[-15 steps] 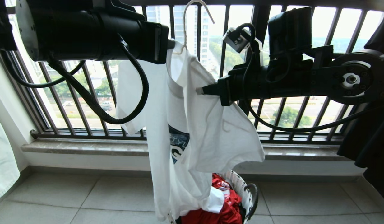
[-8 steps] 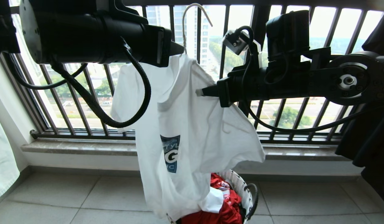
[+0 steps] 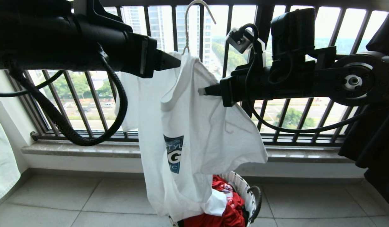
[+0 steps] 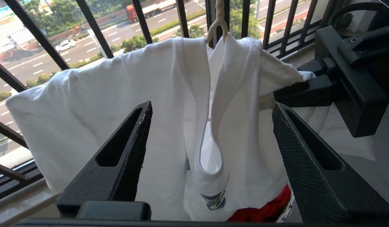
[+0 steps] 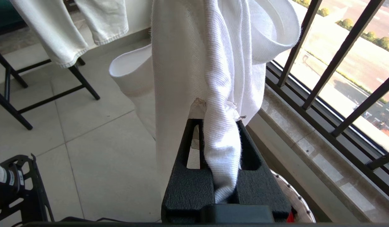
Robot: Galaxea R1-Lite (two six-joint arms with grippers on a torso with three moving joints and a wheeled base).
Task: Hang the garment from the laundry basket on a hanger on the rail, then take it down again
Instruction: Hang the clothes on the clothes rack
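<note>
Hanging garment (image 3: 194, 126) on hanger (image 3: 188, 28), right gripper (image 3: 202, 91) clamping its shoulder edge, left gripper (image 4: 210, 113) spread, clear of collar.

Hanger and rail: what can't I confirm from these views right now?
- Hanger: hook top cut by the head view's upper edge; rail in no view.
- Hanger's arms: covered by the T-shirt in every view.
- Laundry basket: mostly behind the shirt and red cloth.
- Left tool: open, holding nothing; right tool grips cloth.
</note>
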